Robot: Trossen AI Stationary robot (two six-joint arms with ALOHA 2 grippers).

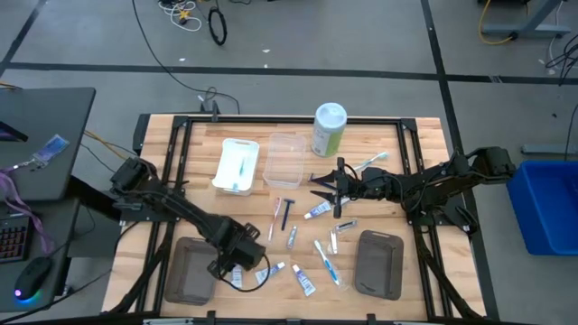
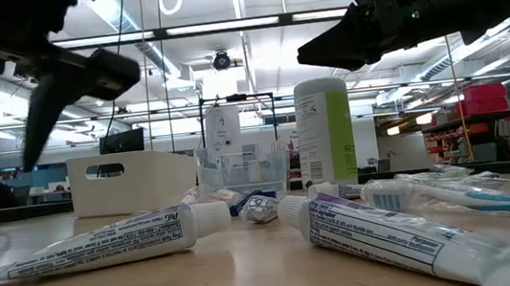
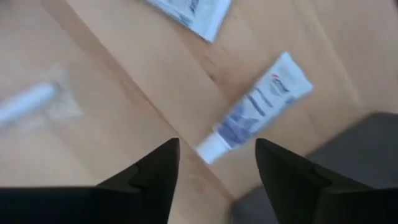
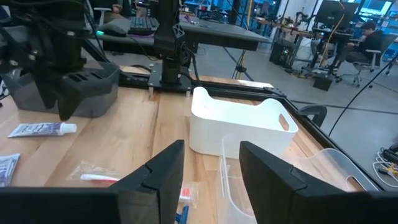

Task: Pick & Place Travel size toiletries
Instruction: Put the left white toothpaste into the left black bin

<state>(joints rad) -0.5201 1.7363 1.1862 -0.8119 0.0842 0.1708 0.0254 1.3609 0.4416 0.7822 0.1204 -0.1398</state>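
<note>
Many travel size toiletries (image 1: 312, 236) scattered mid-worktop (image 1: 424, 135); left gripper (image 1: 237, 264) hovers, fingers apart, above a small white tube (image 3: 255, 107) beside the grey tray (image 1: 191, 268); right gripper (image 1: 321, 185), fingers apart, near the clear tray (image 1: 285, 161)

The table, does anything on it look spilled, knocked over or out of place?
Nothing looks spilled or broken. The toiletries lie scattered loose at mixed angles on the table, between the trays. The green-and-white canister stands upright.

Second tube (image 3: 193, 14) cut off by the edge — wrapped toothbrush (image 3: 34, 102) blurred.
</note>
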